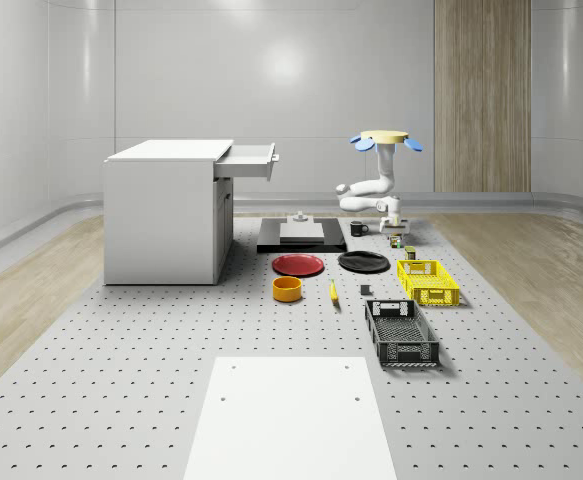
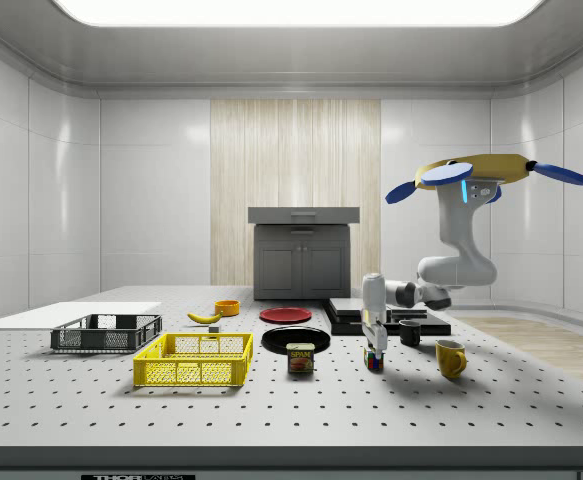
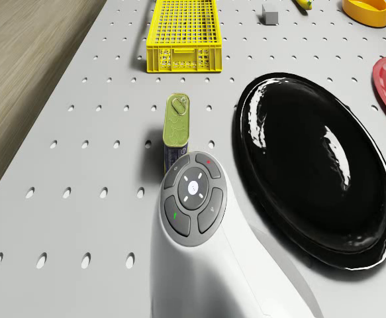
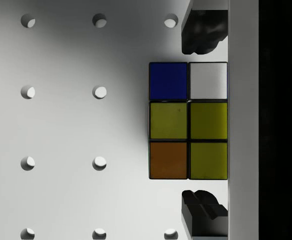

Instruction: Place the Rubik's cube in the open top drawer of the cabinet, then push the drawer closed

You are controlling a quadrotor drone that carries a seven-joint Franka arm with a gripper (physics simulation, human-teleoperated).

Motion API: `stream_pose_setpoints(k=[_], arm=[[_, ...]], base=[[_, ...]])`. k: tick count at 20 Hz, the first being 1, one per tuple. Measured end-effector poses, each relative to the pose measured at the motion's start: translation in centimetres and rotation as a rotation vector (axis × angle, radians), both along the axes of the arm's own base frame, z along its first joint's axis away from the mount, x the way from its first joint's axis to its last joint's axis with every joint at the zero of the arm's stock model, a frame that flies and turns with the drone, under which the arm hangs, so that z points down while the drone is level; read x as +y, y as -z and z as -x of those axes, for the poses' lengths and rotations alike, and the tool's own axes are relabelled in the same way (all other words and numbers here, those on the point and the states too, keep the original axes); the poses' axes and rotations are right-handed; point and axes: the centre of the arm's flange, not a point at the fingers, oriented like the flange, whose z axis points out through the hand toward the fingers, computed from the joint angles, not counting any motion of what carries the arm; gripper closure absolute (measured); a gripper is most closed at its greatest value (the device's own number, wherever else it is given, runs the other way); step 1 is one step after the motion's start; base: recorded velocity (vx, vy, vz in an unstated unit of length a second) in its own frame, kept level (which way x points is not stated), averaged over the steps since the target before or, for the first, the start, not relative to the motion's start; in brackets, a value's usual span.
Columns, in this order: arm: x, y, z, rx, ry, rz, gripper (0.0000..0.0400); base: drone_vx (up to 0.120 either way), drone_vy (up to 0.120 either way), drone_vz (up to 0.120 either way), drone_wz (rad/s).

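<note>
Rubik's cube (image 4: 188, 120) sits on desk (image 1: 121, 350), far right in the whole-scene view, beside black plate (image 3: 315, 172). Drone (image 2: 481, 172) hovers above it. End effector (image 4: 204, 120) straddles cube, fingers (image 4: 202, 32) apart, not touching. Judgement: centre it, lower squarely, then close on flat faces.

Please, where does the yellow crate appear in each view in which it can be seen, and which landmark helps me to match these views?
Whole-scene view: the yellow crate stands right of centre, between the black plate and the black crate.
Side view: in the foreground, left of centre, just left of the black plate.
Drone view: beyond the tin can, near the table's edge.
Shared landmark: the black plate, always beside it.
</note>
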Motion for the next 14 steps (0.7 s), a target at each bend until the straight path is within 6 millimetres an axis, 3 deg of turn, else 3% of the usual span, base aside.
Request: stream_pose_setpoints(k=[11, 14], arm=[[0.2, -1.6, -0.9, 0.0, 0.0, 0.0, 0.0], [0.2, -1.9, -0.9, 0.0, 0.0, 0.0, 0.0036]], base=[[0.0, 0.0, 0.0, 0.0], [0.0, 0.0, 0.0, 0.0]])
